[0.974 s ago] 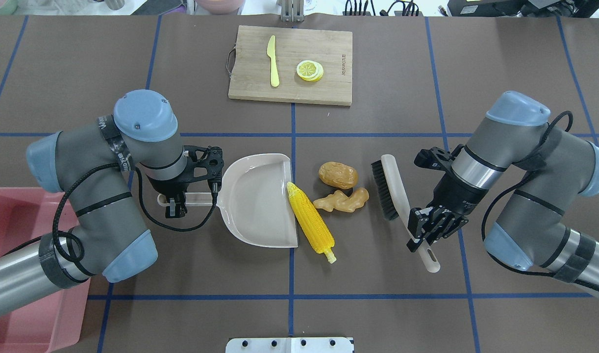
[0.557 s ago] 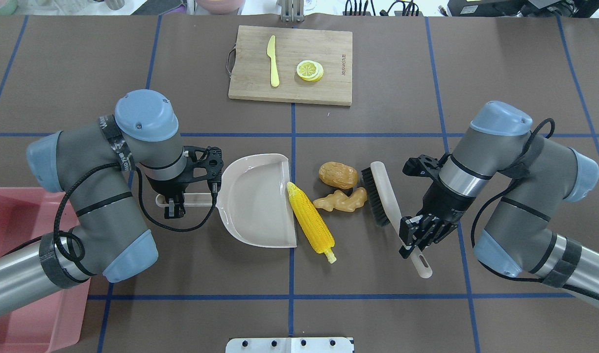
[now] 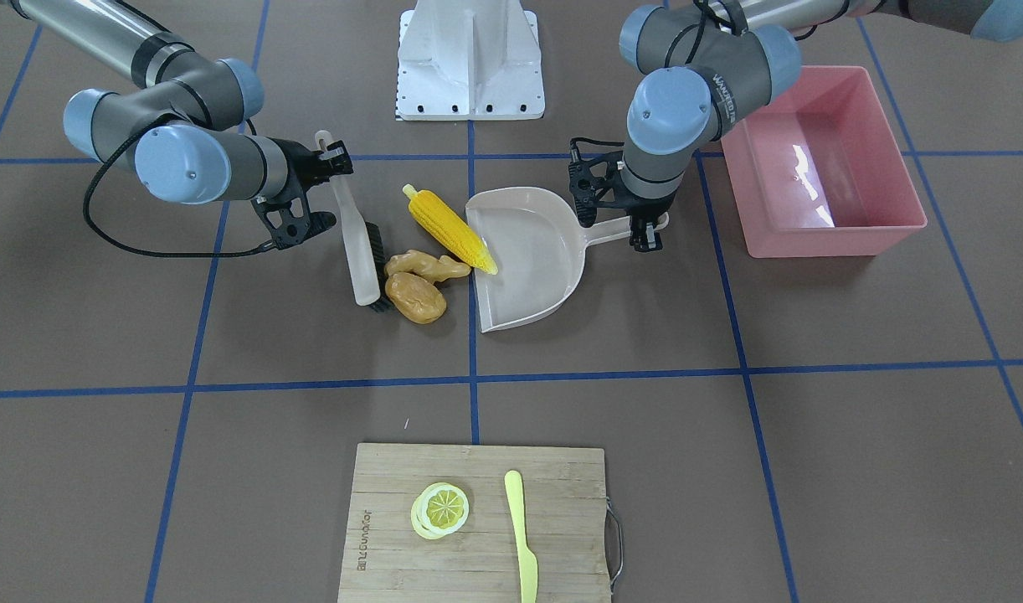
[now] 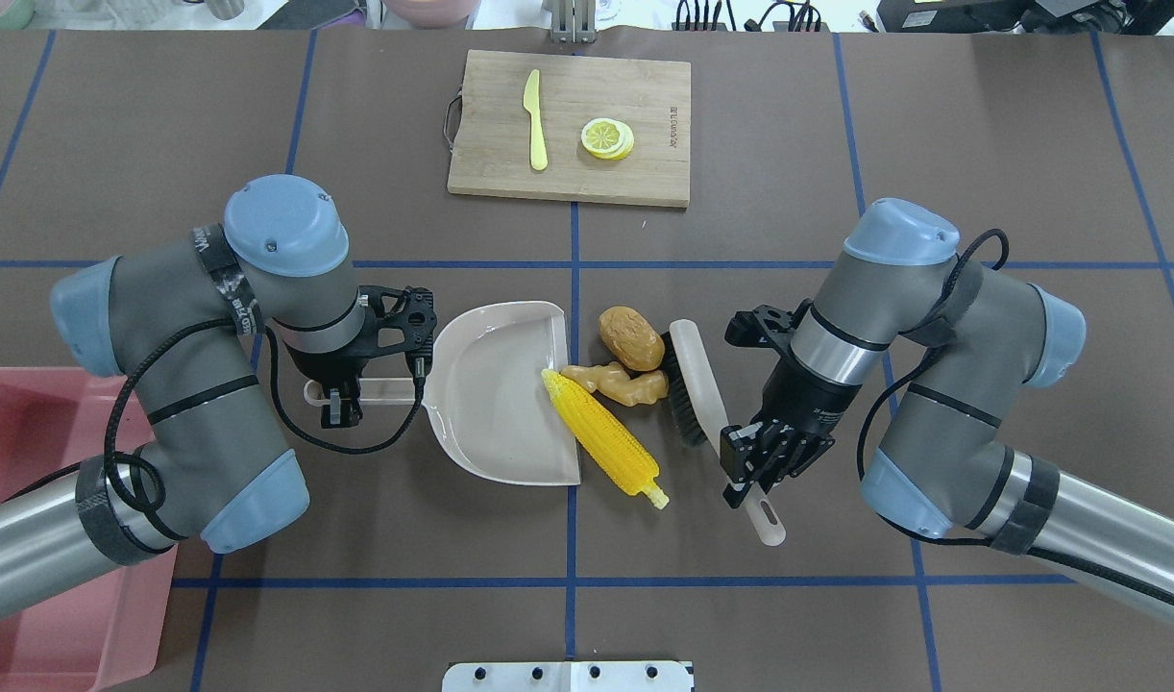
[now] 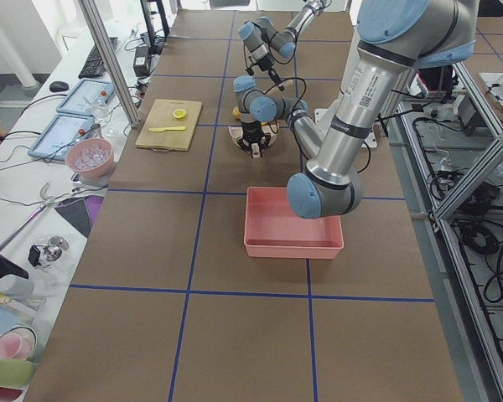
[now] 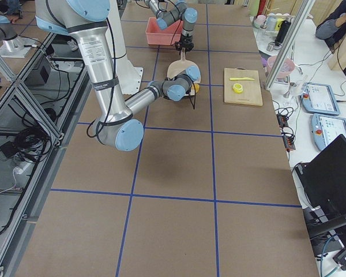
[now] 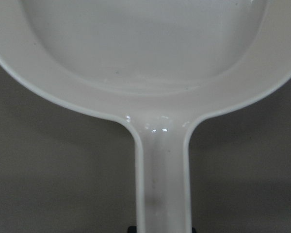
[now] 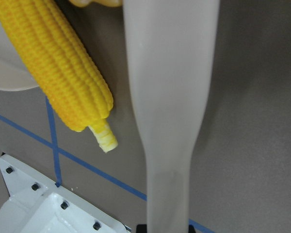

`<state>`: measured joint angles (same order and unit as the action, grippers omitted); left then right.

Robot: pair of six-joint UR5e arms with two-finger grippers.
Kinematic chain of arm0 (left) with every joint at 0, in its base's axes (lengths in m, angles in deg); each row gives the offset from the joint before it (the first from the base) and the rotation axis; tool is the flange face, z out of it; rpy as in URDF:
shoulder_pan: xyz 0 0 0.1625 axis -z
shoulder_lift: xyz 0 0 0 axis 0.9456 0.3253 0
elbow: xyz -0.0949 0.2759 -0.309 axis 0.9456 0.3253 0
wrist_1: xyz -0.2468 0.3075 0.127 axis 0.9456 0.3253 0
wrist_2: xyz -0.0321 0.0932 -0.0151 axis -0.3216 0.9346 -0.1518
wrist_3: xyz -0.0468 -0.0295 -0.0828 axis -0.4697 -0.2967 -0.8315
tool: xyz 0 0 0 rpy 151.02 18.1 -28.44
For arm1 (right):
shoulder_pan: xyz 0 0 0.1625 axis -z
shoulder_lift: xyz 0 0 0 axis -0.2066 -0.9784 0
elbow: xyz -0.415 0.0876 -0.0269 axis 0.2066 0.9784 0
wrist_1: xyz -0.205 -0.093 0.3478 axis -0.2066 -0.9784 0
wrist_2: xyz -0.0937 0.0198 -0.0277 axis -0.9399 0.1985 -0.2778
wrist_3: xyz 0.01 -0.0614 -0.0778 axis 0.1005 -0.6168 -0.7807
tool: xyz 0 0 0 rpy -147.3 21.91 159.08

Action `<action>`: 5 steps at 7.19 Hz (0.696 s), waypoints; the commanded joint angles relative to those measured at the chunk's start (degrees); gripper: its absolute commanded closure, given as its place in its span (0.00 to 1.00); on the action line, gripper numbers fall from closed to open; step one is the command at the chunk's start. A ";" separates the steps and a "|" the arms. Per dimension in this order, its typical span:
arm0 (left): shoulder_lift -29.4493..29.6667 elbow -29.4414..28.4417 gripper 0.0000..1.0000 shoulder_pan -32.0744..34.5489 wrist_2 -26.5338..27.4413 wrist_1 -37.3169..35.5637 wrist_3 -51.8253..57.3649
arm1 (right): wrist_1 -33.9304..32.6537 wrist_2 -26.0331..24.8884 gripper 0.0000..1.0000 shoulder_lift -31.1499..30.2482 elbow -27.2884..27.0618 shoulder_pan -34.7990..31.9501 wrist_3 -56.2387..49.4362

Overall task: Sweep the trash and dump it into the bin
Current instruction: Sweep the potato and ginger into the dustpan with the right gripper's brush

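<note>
My left gripper [image 4: 342, 399] is shut on the handle of the beige dustpan [image 4: 496, 394], which lies flat on the table with its open edge to the right. My right gripper [image 4: 755, 471] is shut on the handle of a beige brush [image 4: 702, 394] with black bristles. The bristles press the brown potato [image 4: 631, 337] and the tan ginger root [image 4: 621, 383] towards the dustpan. The ginger touches the yellow corn cob [image 4: 601, 444], whose upper end lies over the dustpan's open lip. The pink bin [image 3: 821, 239] stands beside my left arm, nothing in it.
A wooden cutting board [image 4: 645, 106] at the far middle holds a yellow knife [image 4: 534, 120] and a lemon slice [image 4: 606, 137]. A white mounting plate [image 4: 568, 676] sits at the near edge. Blue tape lines cross the brown table.
My right arm has swept the brush to the left, pushing potato and ginger against the corn. The corn's upper end has slid onto the dustpan's lip. The left arm has not moved.
</note>
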<state>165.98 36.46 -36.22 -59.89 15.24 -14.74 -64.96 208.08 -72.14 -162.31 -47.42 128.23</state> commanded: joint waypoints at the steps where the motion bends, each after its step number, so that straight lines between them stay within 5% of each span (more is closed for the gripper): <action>1: -0.15 0.04 1.00 0.10 0.00 -0.09 0.00 | 0.00 -2.79 1.00 4.06 1.20 2.79 3.95; 5: -0.15 0.74 1.00 0.27 0.00 -1.58 0.09 | -0.09 -4.38 1.00 12.23 5.95 3.77 6.94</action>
<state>165.90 36.89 -35.98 -59.89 14.17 -14.67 -65.05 204.49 -62.48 -157.77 -44.00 134.02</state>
